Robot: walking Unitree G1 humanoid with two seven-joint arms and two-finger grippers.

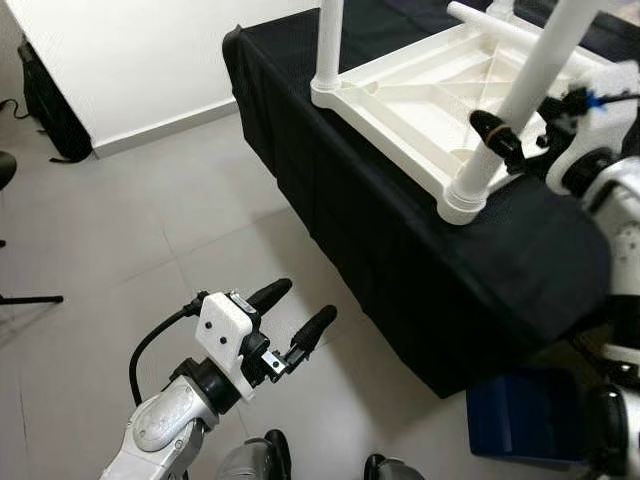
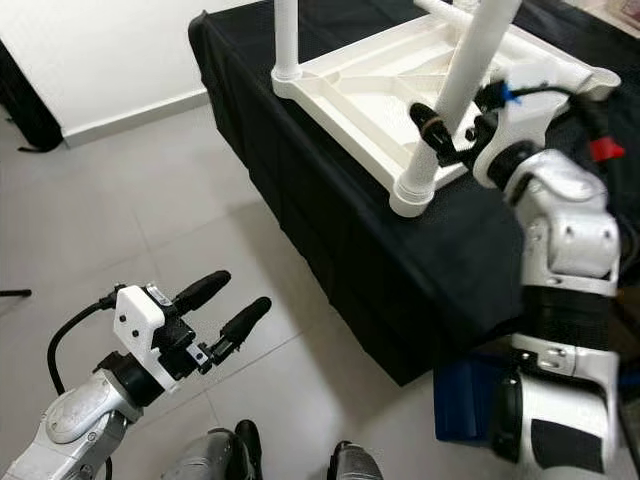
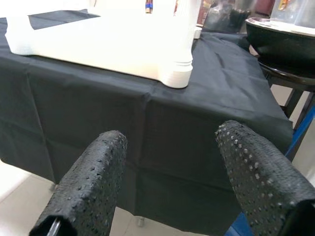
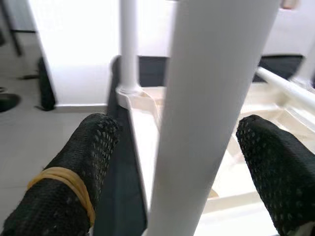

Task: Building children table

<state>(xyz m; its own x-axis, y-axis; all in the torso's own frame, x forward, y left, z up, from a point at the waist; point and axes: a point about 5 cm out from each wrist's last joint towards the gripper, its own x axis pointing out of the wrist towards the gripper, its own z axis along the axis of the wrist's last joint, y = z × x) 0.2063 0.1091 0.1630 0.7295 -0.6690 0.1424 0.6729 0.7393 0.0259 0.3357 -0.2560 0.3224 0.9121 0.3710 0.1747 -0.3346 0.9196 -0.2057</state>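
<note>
Your right gripper [image 2: 445, 135] fingers apart, straddling near white plastic tube leg [image 2: 462, 85]; leg axis upright, slightly tilted, contact unclear; left gripper [image 1: 292, 318] apart, idle low

Both white table legs [image 1: 535, 85] run off frame.

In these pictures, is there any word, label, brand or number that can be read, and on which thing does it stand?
None can be read.
The upturned white plastic children's table on the black cloth bears no print.
The white mount of the left pincer is blank.
Coloured items behind the table in the left wrist view are too blurred to read.
</note>
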